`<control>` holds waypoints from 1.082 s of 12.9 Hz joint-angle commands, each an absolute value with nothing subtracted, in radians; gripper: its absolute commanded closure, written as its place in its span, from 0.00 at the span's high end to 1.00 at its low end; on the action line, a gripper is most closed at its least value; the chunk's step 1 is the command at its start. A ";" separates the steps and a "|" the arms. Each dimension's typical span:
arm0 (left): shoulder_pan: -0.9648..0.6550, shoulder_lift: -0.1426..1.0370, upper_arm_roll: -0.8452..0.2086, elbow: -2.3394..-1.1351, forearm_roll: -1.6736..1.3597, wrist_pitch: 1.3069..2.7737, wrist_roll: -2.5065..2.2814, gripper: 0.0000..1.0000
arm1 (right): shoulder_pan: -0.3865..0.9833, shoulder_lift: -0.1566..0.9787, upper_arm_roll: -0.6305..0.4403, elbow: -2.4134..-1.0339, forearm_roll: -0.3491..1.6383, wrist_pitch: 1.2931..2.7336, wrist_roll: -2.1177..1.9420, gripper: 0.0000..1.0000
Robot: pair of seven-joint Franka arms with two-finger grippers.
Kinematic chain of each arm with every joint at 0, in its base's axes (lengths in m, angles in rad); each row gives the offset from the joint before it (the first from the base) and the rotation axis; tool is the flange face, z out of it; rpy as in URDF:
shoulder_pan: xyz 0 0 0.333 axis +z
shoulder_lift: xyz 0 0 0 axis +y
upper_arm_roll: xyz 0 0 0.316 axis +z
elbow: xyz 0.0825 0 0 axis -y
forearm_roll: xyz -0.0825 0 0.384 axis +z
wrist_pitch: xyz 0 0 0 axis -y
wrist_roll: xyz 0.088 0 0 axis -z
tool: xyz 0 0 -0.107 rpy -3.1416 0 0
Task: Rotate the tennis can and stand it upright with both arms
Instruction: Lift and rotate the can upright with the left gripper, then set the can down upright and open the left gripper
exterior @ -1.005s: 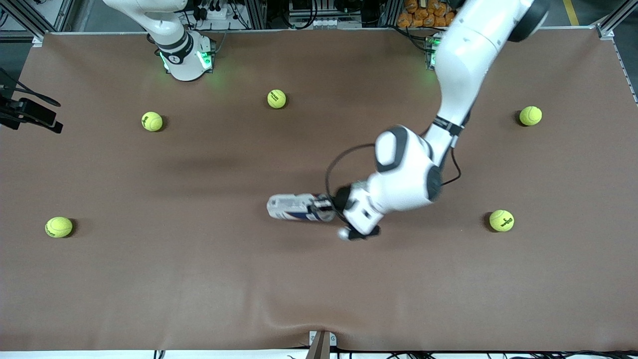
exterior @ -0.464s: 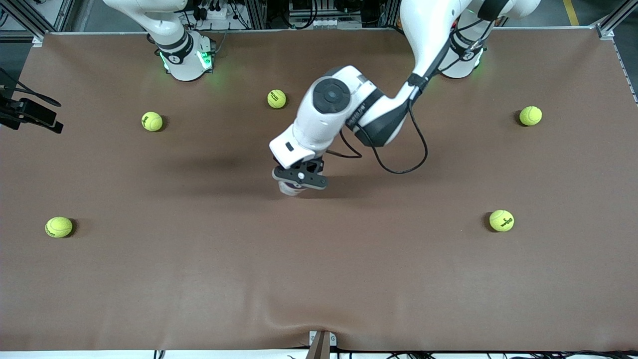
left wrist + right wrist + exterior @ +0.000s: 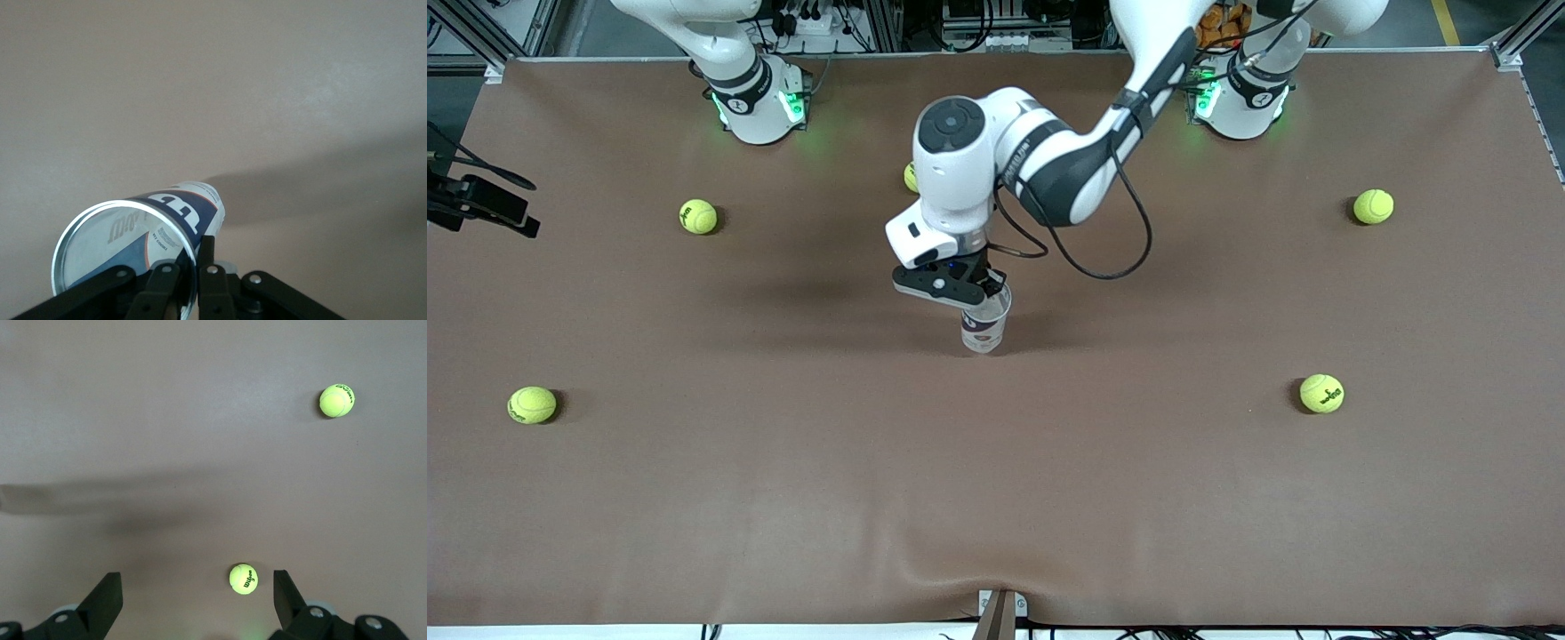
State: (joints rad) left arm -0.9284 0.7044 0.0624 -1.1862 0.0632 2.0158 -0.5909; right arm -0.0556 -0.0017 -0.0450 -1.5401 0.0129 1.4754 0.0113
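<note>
now the left gripper [image 3: 971, 294] is clamped on the rim of the tennis can [image 3: 984, 327], standing near-upright mid-surface [image 3: 783, 498], so it should settle the base flat before letting go, while the right gripper [image 3: 193, 600], jaws spread wide, waits over 2 balls.

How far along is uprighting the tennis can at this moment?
Mostly done: the tennis can stands upright mid-table, open end up. In hand: the left gripper is shut on its rim. Left: letting go. The right gripper waits open, high over the table.
</note>
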 commanded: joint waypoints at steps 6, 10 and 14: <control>-0.954 0.735 0.086 -1.190 0.133 2.003 -0.546 1.00 | -0.063 0.002 -0.037 -1.528 0.005 1.465 0.018 1.00; -0.945 0.692 0.081 -1.186 0.117 2.002 -0.545 1.00 | -0.064 0.002 -0.037 -1.528 0.005 1.465 0.018 1.00; -0.864 0.539 0.084 -1.190 0.077 1.904 -0.543 1.00 | -0.061 0.002 -0.035 -1.529 0.005 1.463 0.018 1.00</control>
State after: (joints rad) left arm -0.9064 0.6400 0.0846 -1.1634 0.0964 1.9769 -0.5531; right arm -0.0556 -0.0017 -0.0446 -1.5401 0.0129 1.4752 0.0113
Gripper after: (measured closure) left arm 0.000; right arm 0.000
